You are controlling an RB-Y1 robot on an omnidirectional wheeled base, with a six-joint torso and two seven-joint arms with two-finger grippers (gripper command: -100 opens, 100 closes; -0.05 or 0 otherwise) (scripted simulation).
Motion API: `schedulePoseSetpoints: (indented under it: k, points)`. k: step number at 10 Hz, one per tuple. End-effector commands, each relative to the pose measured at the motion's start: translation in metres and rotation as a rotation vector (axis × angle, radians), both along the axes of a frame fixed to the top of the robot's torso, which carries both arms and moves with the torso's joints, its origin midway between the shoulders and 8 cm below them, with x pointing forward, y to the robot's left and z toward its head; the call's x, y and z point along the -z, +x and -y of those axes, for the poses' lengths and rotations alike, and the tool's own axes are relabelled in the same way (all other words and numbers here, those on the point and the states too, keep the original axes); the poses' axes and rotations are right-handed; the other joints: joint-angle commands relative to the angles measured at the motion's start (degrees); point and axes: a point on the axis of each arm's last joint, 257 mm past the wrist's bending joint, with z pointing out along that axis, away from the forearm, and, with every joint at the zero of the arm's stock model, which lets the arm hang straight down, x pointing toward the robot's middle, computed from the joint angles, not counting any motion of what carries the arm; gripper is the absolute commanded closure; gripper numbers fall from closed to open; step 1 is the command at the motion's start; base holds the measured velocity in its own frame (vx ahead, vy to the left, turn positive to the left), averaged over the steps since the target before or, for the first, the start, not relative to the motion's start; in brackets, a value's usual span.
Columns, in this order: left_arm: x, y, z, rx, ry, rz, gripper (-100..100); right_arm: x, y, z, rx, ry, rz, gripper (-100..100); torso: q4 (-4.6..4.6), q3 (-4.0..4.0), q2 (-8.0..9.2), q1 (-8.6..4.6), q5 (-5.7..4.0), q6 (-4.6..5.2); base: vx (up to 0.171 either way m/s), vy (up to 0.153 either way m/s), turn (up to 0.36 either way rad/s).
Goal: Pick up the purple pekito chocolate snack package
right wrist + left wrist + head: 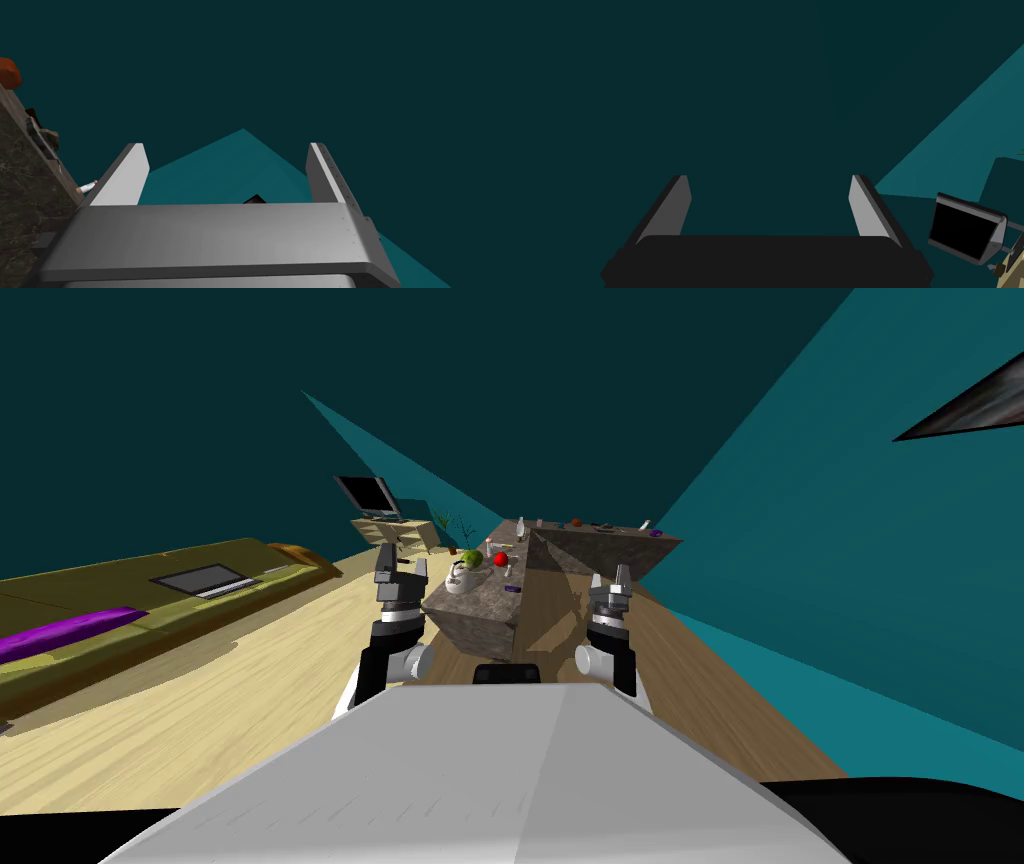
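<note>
The small dark purple flat package (512,587) lies on the brown mottled stone counter (480,613), at the robot's 12 o'clock. A white bowl-like vessel (460,579) sits at its 10 o'clock, contents unclear. The left gripper (403,566) and right gripper (610,578) flank the counter's near end, fingers spread.

Mottled stone counter (478,606), pale wood-grain floor (200,708)
</note>
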Motion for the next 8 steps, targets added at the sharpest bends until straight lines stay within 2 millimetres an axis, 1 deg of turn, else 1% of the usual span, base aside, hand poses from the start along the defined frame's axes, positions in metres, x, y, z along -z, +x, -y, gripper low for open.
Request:
schedulePoseSetpoints:
  k: [1,4,5,7,8]
  points:
    - [0.000,0.000,0.000,0.000,0.000,0.000,0,0.002,0.004,-0.005,-0.018,-0.043,-0.013,-100,0.00,0.00,0.00,0.00,0.00,0.00,-0.022,0.027,0.068]
    - [0.000,0.000,0.000,0.000,0.000,0.000,0,0.014,0.016,-0.018,-0.055,-0.154,-0.053,-100,0.04,0.10,0.17,0.20,0.04,-0.01,-0.044,0.062,0.103]
    - [0.000,0.000,0.000,0.000,0.000,0.000,0,0.014,0.016,-0.018,-0.060,-0.166,-0.055,-100,0.03,0.07,0.12,0.27,0.06,-0.02,-0.018,0.051,0.061]
    - [0.000,0.000,0.000,0.000,0.000,0.000,0,0.026,0.026,-0.027,-0.084,-0.259,-0.088,-100,0.02,0.04,0.07,0.17,0.04,-0.02,-0.020,0.057,0.176]
    - [0.000,0.000,0.000,0.000,0.000,0.000,0,0.026,0.026,-0.028,-0.089,-0.272,-0.090,-100,0.02,0.04,0.07,0.22,0.05,-0.03,-0.013,0.053,0.059]
